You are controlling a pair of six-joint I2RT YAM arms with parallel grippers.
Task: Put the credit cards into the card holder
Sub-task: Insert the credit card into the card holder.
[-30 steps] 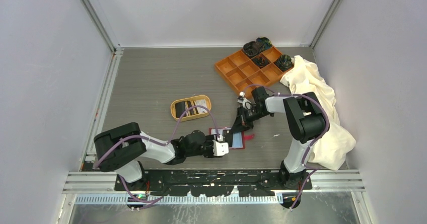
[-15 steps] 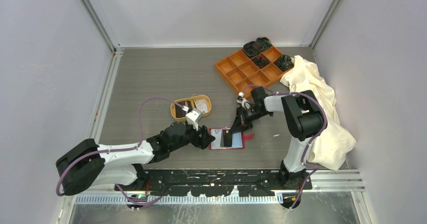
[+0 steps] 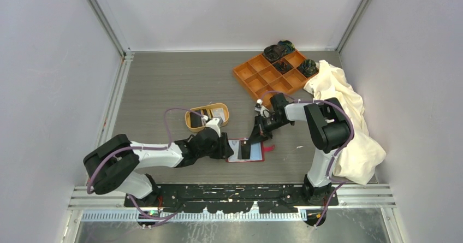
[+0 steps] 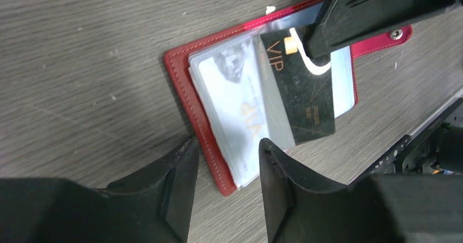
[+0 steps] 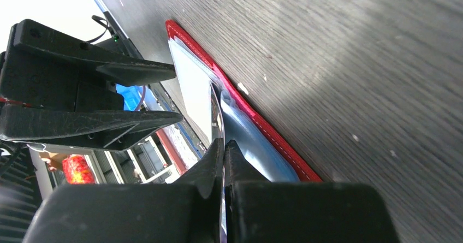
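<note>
The red card holder (image 3: 256, 155) lies open on the table, blue lining up. A white credit card (image 4: 235, 106) sits in its left slot. My right gripper (image 3: 255, 137) is shut on a black credit card (image 4: 303, 101) marked VIP, whose lower end lies over the holder's middle. In the right wrist view that black card (image 5: 214, 104) shows edge-on between the shut fingers of the right gripper (image 5: 223, 142). My left gripper (image 4: 226, 144) is open, its tips either side of the card holder's (image 4: 185, 84) near left corner, low over the table.
An oval tan dish (image 3: 206, 116) with more cards stands behind the left gripper (image 3: 225, 147). The orange compartment tray (image 3: 270, 75) at the back right holds dark items. A white cloth (image 3: 344, 123) is heaped along the right side, beside the right arm.
The left gripper turned and drew back from the holder's front edge to just left of it, then moved in to the holder's left edge. The right gripper with the black card barely moved.
</note>
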